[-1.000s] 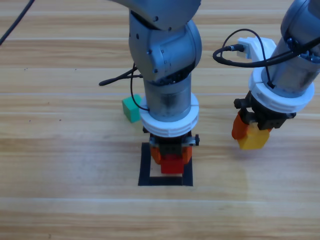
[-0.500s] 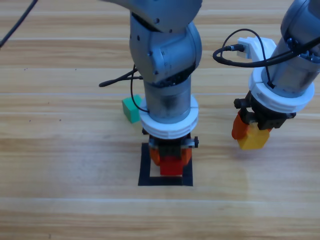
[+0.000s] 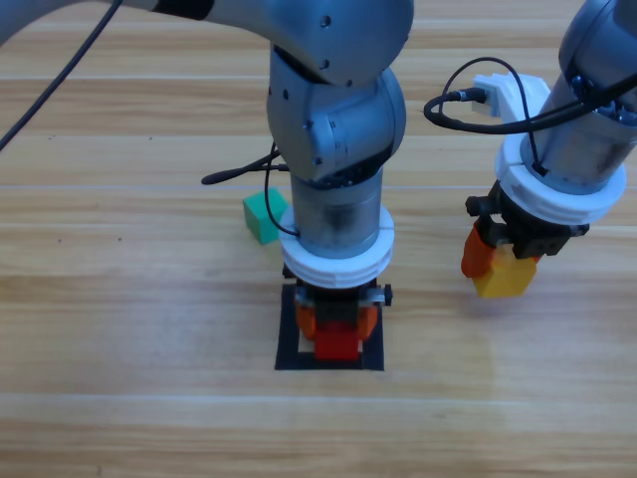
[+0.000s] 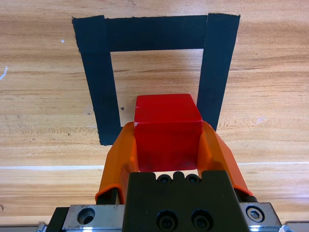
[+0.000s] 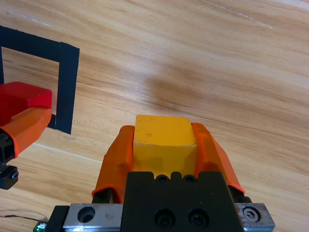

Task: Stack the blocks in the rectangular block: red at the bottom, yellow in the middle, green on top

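The left pincer [image 4: 167,145] clamps the red cube [image 4: 167,130] over the black tape square [image 4: 104,77] near the worktop's front edge, placing the base. The right pincer [image 3: 503,267] holds the yellow cube [image 5: 163,145] aside, ready. The green cube [image 3: 261,215] waits behind.

Grey jointed arms with black cables, orange jaws, black screw-studded gripper bodies.

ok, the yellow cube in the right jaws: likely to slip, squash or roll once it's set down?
Probably stiff: the yellow cube keeps sharp edges and flat faces where the right gripper clamps it. Slipping seems unlikely, since its matte sides sit flush against both jaws. It shouldn't roll; flat faces should let it rest steadily on the red cube.
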Robot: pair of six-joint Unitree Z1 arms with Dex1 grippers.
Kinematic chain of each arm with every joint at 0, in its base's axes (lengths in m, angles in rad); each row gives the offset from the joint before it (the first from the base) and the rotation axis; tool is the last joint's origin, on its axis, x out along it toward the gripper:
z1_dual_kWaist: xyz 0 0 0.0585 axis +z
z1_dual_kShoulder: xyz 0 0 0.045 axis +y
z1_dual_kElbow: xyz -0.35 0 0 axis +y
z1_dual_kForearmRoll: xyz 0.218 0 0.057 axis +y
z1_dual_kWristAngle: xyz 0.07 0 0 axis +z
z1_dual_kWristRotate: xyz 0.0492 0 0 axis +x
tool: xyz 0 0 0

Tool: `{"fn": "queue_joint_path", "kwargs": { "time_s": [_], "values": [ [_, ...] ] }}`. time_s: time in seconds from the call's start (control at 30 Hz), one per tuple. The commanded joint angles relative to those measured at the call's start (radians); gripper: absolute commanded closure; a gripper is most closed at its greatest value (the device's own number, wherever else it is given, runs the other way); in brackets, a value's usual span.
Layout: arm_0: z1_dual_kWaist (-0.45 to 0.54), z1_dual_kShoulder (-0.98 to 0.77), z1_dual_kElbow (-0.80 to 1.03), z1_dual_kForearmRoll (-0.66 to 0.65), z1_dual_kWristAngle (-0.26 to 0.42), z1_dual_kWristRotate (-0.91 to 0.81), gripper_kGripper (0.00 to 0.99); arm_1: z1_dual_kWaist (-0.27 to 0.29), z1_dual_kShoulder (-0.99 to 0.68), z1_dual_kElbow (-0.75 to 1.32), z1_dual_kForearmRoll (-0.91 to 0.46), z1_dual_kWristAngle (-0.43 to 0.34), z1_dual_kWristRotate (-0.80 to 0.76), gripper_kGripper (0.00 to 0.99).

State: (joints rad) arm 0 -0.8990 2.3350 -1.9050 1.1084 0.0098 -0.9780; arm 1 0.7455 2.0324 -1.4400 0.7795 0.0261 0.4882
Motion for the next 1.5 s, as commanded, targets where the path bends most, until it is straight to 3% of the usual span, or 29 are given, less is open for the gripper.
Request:
{"fn": "queue_joint_path", "kwargs": {
  "time_s": [0.03,1.5],
  "values": [
    [0.009,0.052,-0.019,0.007,0.018,-0.002,0.99,0.003,0.0,0.012,0.015,-0.006,0.003,0.99],
    [0.018,0.061,-0.003,0.004,0.022,-0.001,0.99,0.012,-0.001,0.015,0.015,-0.005,0.001,0.99]
  ]
}}
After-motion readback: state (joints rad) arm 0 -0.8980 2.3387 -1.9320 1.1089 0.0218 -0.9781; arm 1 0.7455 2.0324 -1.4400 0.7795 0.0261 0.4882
